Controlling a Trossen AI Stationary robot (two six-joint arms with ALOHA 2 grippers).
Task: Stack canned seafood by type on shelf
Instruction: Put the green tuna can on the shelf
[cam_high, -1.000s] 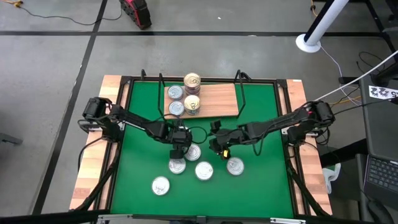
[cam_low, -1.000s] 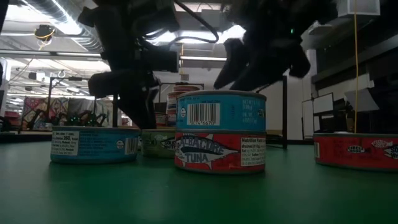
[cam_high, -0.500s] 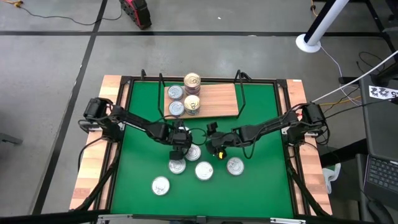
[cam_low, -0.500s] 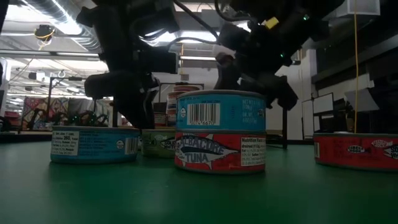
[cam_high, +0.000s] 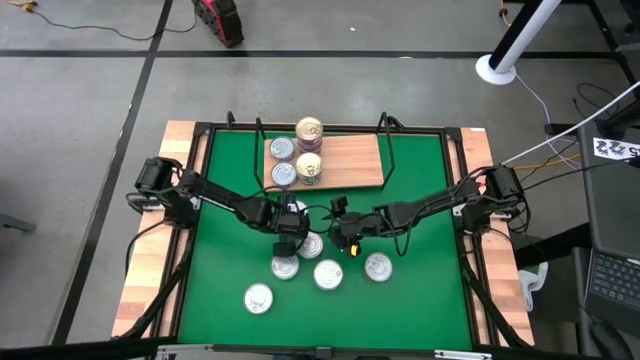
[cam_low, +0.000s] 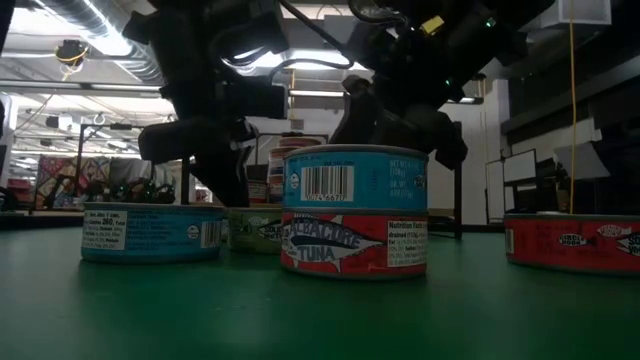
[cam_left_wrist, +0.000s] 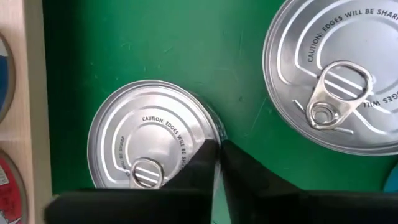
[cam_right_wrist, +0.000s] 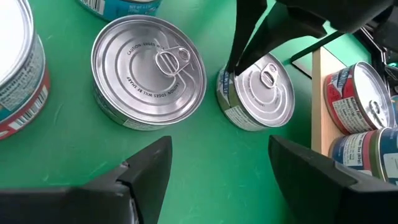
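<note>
On the shelf (cam_high: 350, 162) stand several tins, among them a stack (cam_high: 309, 130) and a blue-labelled tin (cam_right_wrist: 367, 155). More canned seafood sits on the green mat: a wide silver-lidded tin (cam_right_wrist: 149, 71), a small tin (cam_left_wrist: 152, 149), a blue tin on a red tuna tin (cam_low: 355, 210), a blue tin (cam_low: 150, 232) and a red tin (cam_low: 575, 240). My left gripper (cam_left_wrist: 217, 158) is shut, its tips down at the small tin's edge. My right gripper (cam_right_wrist: 217, 174) hangs open above the mat beside the wide tin, with nothing between its fingers. My left gripper has its shut fingertips (cam_right_wrist: 233, 62) at the small tin's rim (cam_left_wrist: 202, 140), on the side that faces the wide tin. The fingers come steeply from above, slanting down. The tin stands flat on the mat.
A black wire frame (cam_high: 385, 125) rises around the shelf. Pale wooden planks (cam_high: 145, 290) run along both sides of the mat. More tins (cam_high: 258, 297) lie near the front edge. Bare mat shows at the far right (cam_high: 430, 200).
My right gripper has come down and a little toward the table's left, closer to the tins in the middle, and has tipped further downward. The tins stand where they were.
</note>
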